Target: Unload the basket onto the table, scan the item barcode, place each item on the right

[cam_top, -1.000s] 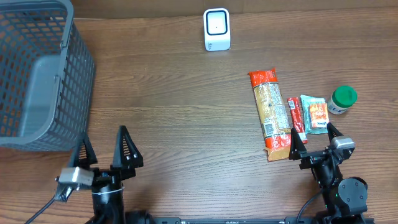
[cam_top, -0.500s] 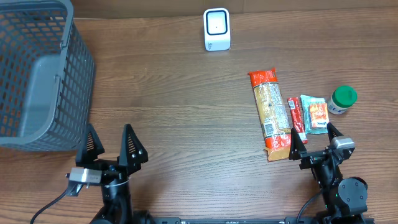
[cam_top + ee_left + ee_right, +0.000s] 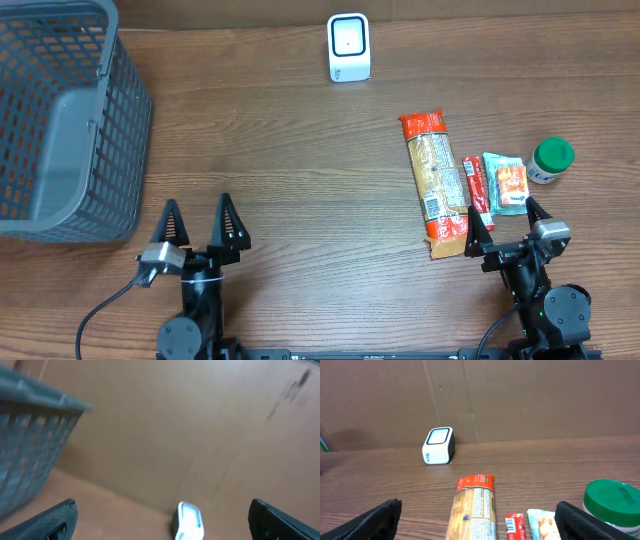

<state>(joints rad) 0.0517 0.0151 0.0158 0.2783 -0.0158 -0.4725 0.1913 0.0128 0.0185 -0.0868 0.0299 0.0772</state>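
Note:
A white barcode scanner [image 3: 349, 47] stands at the table's back centre; it also shows in the right wrist view [image 3: 438, 445] and, blurred, in the left wrist view [image 3: 189, 521]. At the right lie the items: a long orange-ended packet [image 3: 435, 181] [image 3: 474, 506], a thin red stick pack [image 3: 477, 190] [image 3: 515, 526], a teal and orange pouch [image 3: 506, 182] [image 3: 545, 525] and a green-lidded jar [image 3: 550, 160] [image 3: 613, 501]. My right gripper [image 3: 499, 229] [image 3: 479, 525] stands open just in front of them, holding nothing. My left gripper [image 3: 199, 226] [image 3: 165, 520] is open and empty at the front left.
A grey plastic basket [image 3: 62, 120] [image 3: 30, 445] fills the back left corner. A brown cardboard wall [image 3: 520, 395] closes the far side behind the scanner. A cable [image 3: 105, 310] trails from the left arm near the front edge.
My left gripper has swung to the right along the front edge, away from the basket. The right arm and the items have not moved.

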